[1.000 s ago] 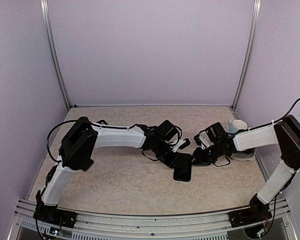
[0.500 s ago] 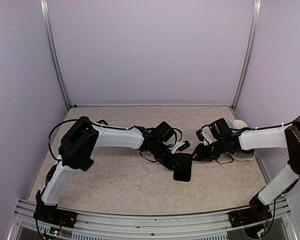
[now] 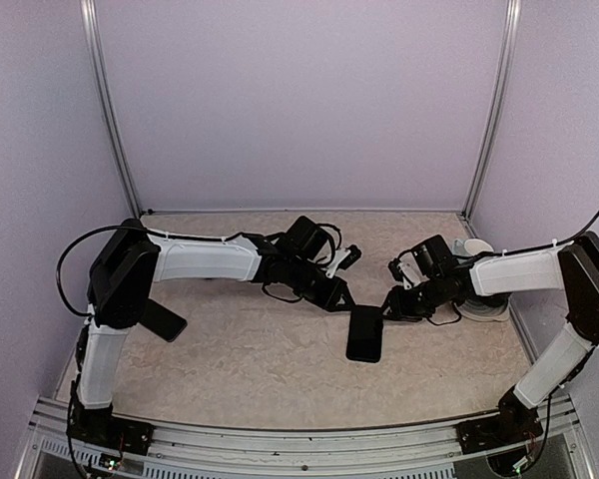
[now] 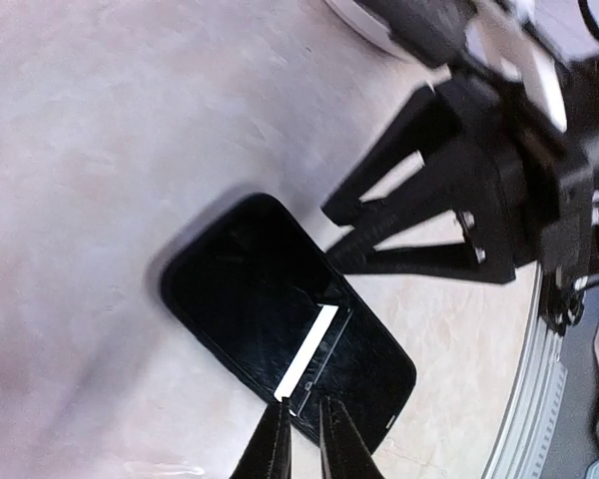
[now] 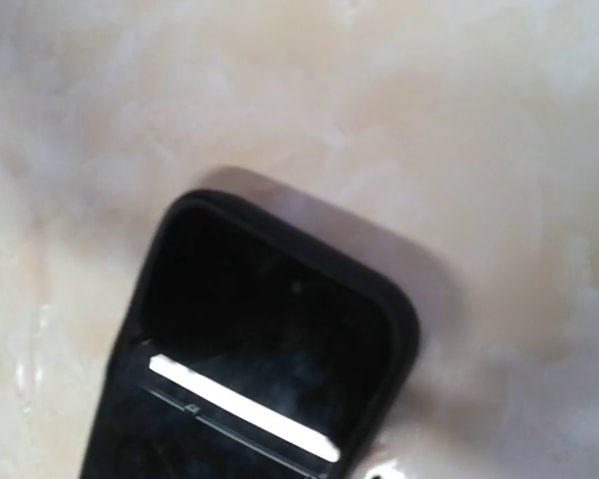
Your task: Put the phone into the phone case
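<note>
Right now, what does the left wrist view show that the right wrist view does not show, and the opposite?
Only the left wrist view: the left pincer, tips slightly apart, near the phone; the right pincer, open, at the phone's long edge; the whole phone; a metal rail. Only the right wrist view: nothing new, just one rounded end of the phone seen closer, with no pincer visible. Both: the black phone lying flat on the marbled table, with a bright strip of reflection on its screen.

White cup point(image 3: 476, 246), beige marbled table point(image 3: 250, 369), lilac walls point(image 3: 299, 100)
</note>
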{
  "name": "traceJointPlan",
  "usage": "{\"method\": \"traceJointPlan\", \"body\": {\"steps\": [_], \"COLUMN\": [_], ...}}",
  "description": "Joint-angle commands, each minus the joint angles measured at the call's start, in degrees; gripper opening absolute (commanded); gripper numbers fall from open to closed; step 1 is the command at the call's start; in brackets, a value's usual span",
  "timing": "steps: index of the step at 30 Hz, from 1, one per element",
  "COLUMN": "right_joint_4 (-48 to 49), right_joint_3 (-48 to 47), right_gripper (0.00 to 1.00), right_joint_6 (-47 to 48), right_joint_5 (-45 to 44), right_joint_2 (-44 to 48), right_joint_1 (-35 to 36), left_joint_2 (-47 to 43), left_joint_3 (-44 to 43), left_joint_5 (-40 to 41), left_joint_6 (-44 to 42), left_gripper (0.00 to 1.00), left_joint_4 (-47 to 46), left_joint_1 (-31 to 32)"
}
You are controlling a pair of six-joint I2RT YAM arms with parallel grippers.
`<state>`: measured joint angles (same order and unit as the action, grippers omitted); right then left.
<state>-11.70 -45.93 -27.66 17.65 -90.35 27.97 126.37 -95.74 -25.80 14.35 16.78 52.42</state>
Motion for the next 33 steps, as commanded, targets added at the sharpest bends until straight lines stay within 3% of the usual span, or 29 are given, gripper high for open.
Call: {"method": "traceJointPlan", "body": {"steps": [1,11,17,26,33], "right_joint_4": [-0.16,-0.26,-1.19,-0.05,0.08], "right_joint_3": [-2.32,-4.41,-5.88,-4.59,-6.47], "right_gripper": [0.33,0.35,0.35,0.28,0.22], "right_joint_6": [1.27,2.9,3.42,4.84,7.1], "right_joint_5": [-0.63,-3.12,-4.86,-5.9,-3.37], "right_joint_2": [-3.33,-6.96,-9.03,-8.71,-8.86], "right_joint_1": [-0.18,-0.32,-0.37,-0.37,-0.46], "left_joint_2": [2.26,7.85,10.93,16.45,16.39], "left_joint_3": [-2.56,-7.3,-9.96,-16.31,-13.81], "left_joint_5": [2.87,7.52,4.67,9.38,-0.91], "left_joint_6": [3.05,3.88,4.19,2.93,1.86], "left_gripper": [0.16,0.32,0.38,0.34,0.23], "left_joint_4": [0.79,0.82,1.35,9.29,6.5], "left_joint_1": [-2.89,-2.68,-1.81,-0.83,1.53]}}
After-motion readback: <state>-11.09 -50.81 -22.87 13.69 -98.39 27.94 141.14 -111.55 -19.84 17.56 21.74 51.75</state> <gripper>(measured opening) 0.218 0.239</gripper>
